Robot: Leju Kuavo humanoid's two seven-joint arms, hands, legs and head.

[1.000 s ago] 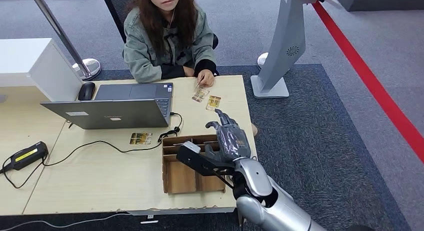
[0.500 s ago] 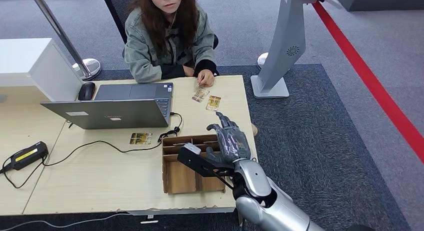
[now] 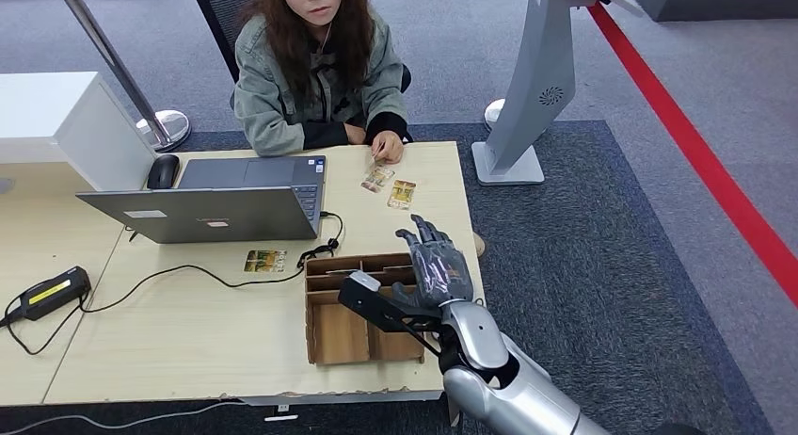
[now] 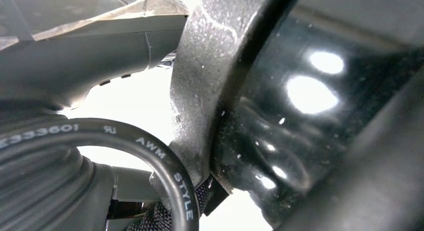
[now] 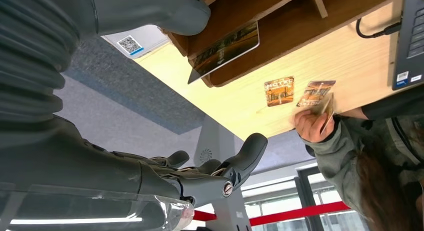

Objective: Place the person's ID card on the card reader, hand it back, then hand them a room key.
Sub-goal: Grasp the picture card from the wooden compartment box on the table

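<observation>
Head view: right hand [image 3: 435,264] hovers over the far right part of the compartmented brown cardboard tray [image 3: 361,308] on the pale wooden table [image 3: 188,331], fingers [image 3: 421,235] spread and slightly curled, holding nothing. Two small printed cards lie on the table in front of the seated person in a grey-green jacket [image 3: 311,72]: one card [image 3: 377,179] under the person's hand [image 3: 386,151], a second yellow-brown card [image 3: 402,193] just beside it, nearer the robot. A third similar card [image 3: 264,261] lies between the open grey laptop [image 3: 221,200] and the tray. Which of these is the ID card cannot be told; the black box with a yellow label [image 3: 45,294] at the table's left edge is the laptop's power adapter. Left wrist view: close dark parts and a cable; state of the left hand's fingers cannot be told. Right wrist view: right hand's thumb and fingers [image 5: 247,156] apart, empty; a dark printed card [image 5: 225,50] sits in a tray compartment, two cards on the table beyond, the person's hand touching one and holding another. Risks (judgement): picking the wrong card, since several look alike; thin flat cards may slip from the fingers; reaching forward could bump the person's hand or catch the tray wall.
</observation>
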